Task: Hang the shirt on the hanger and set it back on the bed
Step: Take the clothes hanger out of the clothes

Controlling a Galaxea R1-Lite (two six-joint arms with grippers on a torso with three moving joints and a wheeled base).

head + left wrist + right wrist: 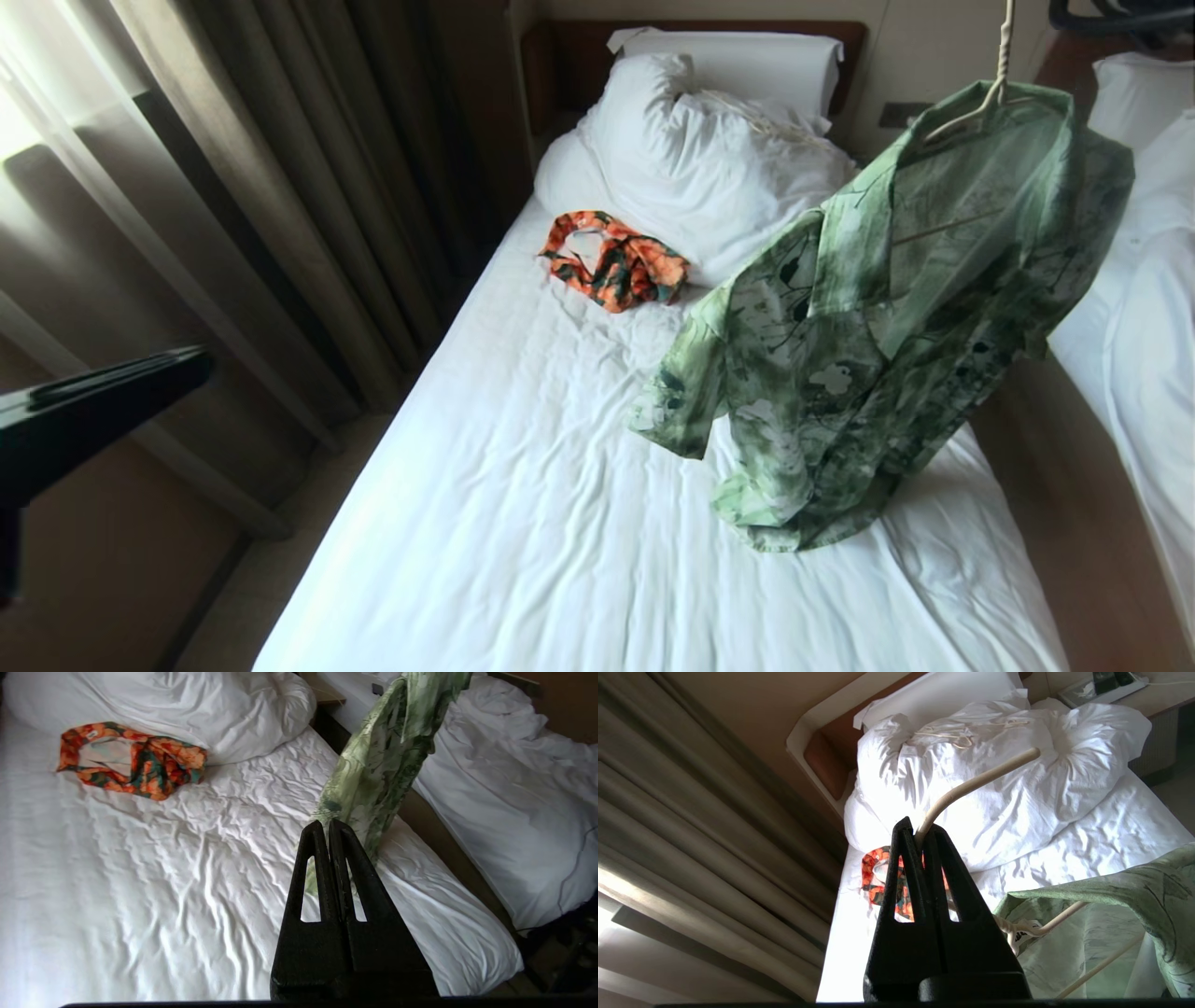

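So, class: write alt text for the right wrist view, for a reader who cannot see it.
The right gripper is shut on the hook of the hanger, and the shirt hangs from it above the bed. Behind lie a bunched white duvet, an orange patterned garment and brown curtains.

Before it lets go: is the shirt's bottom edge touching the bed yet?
Touching. In the head view the shirt, hung on the hanger, has its hem crumpled on the bed.

An orange garment (pixel 616 266) is seen crumpled near the duvet (pixel 709 159). Brown curtains (pixel 280 187) are hung at one side; a second bed (pixel 1144 308) is placed across the aisle.
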